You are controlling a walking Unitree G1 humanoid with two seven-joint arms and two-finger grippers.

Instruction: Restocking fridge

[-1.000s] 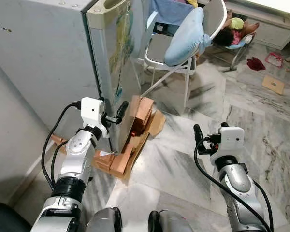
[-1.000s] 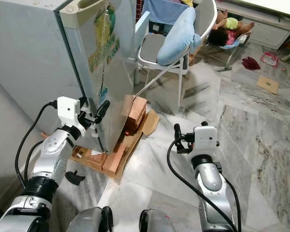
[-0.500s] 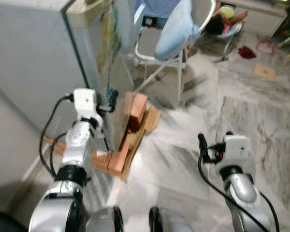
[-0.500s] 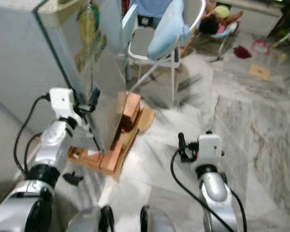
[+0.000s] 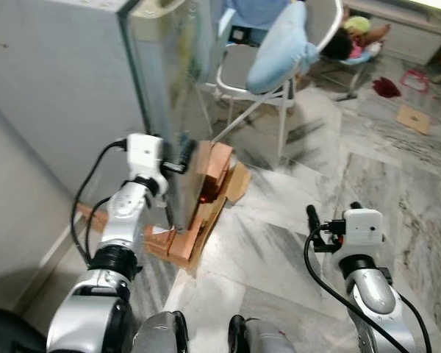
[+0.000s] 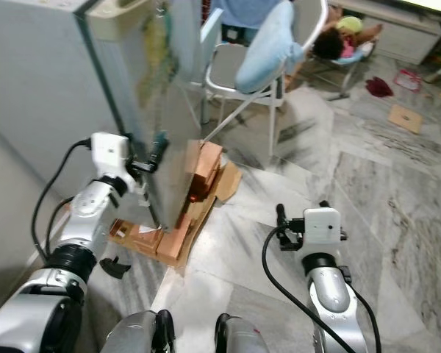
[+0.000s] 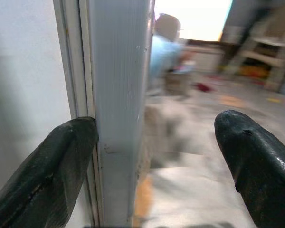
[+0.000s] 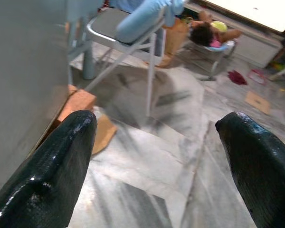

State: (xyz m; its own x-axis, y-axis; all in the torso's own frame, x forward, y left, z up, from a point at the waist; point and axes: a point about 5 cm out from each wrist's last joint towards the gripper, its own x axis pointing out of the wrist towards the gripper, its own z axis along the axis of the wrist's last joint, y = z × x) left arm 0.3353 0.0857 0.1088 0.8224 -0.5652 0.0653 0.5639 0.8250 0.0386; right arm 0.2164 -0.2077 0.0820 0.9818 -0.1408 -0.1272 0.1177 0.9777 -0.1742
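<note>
Fridge door edge being engaged
The left gripper [image 7: 152, 166], fingers spread wide, has been brought astride the tall grey fridge door [image 7: 116, 95], apparently unclamped; opening is pending.

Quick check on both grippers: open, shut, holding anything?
Left gripper: open, fingers either side of the fridge door edge, not clamped.
Right gripper: open, holding nothing, over the marble floor.
</note>
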